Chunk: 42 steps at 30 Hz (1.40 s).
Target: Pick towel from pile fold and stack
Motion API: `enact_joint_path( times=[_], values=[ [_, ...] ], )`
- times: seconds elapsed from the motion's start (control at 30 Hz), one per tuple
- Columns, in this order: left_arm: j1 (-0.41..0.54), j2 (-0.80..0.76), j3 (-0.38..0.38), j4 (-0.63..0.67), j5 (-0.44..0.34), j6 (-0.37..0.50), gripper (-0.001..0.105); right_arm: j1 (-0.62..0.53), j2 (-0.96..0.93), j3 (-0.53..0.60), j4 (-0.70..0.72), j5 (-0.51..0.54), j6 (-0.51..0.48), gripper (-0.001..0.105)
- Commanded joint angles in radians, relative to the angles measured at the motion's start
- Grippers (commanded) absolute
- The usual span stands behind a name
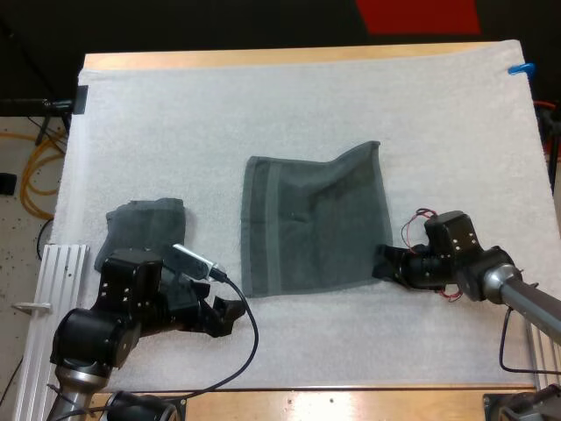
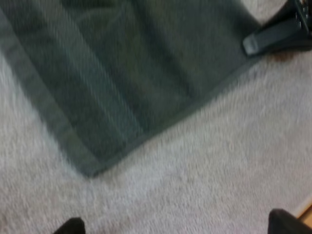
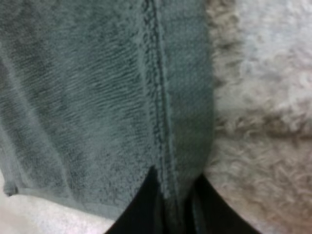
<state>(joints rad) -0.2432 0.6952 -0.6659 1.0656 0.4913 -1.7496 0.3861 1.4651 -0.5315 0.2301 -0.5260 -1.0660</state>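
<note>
A dark grey-green towel (image 1: 311,219) lies spread flat in the middle of the white mat, its far right corner slightly raised. My right gripper (image 1: 383,261) sits at the towel's near right corner. In the right wrist view its two fingers (image 3: 146,207) press on the towel's hem (image 3: 183,122) from both sides. My left gripper (image 1: 230,314) hovers open just off the towel's near left corner (image 2: 90,170), with its fingertips (image 2: 287,222) wide apart over bare mat. A second towel (image 1: 145,224) lies folded at the left, partly hidden by my left arm.
The white mat (image 1: 289,96) covers most of the wooden table, with bare mat beyond the towel and along the near edge (image 1: 351,338). A ribbed metal rail (image 1: 53,281) runs along the table's left side.
</note>
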Motion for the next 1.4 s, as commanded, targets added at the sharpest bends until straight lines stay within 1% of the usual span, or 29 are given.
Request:
enact_joint_path(
  times=[0.0, 0.1, 0.17, 0.37, 0.5, 0.63, 0.7, 0.87, 1.03, 1.13, 1.3, 1.37],
  values=[
    [0.002, -0.001, -0.002, -0.027, 0.007, -0.005, 0.07, 0.001, -0.03, -0.001, 0.013, 0.009, -0.015, 0.0],
    [0.002, 0.001, 0.001, -0.054, 0.007, -0.009, 0.07, 0.001, -0.07, -0.001, 0.031, 0.02, -0.041, 0.0],
    [0.002, 0.015, 0.008, -0.068, 0.007, -0.03, 0.07, 0.001, -0.089, -0.001, 0.044, 0.02, -0.057, 0.0],
    [0.002, 0.116, 0.08, -0.131, 0.012, -0.083, 0.07, 0.001, -0.101, -0.001, 0.048, 0.02, -0.064, 0.0],
    [0.002, 0.225, 0.115, -0.238, 0.014, -0.125, 0.07, 0.001, -0.101, -0.001, 0.047, 0.02, -0.064, 0.0],
    [0.002, 0.378, 0.117, -0.351, 0.013, -0.186, 0.07, 0.001, -0.101, -0.001, 0.051, 0.02, -0.064, 0.0],
    [0.002, 0.439, 0.117, -0.387, 0.019, -0.211, 0.07, 0.001, -0.101, -0.001, 0.055, 0.02, -0.064, 0.0],
    [0.002, 0.6, 0.117, -0.448, 0.075, -0.244, 0.07, 0.001, -0.101, -0.001, 0.066, 0.02, -0.068, 0.0],
    [0.002, 0.724, 0.115, -0.537, 0.198, -0.26, 0.07, 0.001, -0.101, -0.001, 0.066, 0.02, -0.068, 0.0],
    [0.002, 0.764, 0.114, -0.569, 0.203, -0.288, 0.07, 0.001, -0.101, -0.001, 0.066, 0.02, -0.068, 0.0],
    [0.002, 0.785, 0.114, -0.575, 0.202, -0.289, 0.069, 0.001, -0.101, -0.001, 0.066, 0.02, -0.068, 0.0],
    [0.002, 0.785, 0.114, -0.575, 0.193, -0.292, 0.067, 0.001, -0.101, -0.001, 0.066, 0.02, -0.068, 0.0]
  ],
)
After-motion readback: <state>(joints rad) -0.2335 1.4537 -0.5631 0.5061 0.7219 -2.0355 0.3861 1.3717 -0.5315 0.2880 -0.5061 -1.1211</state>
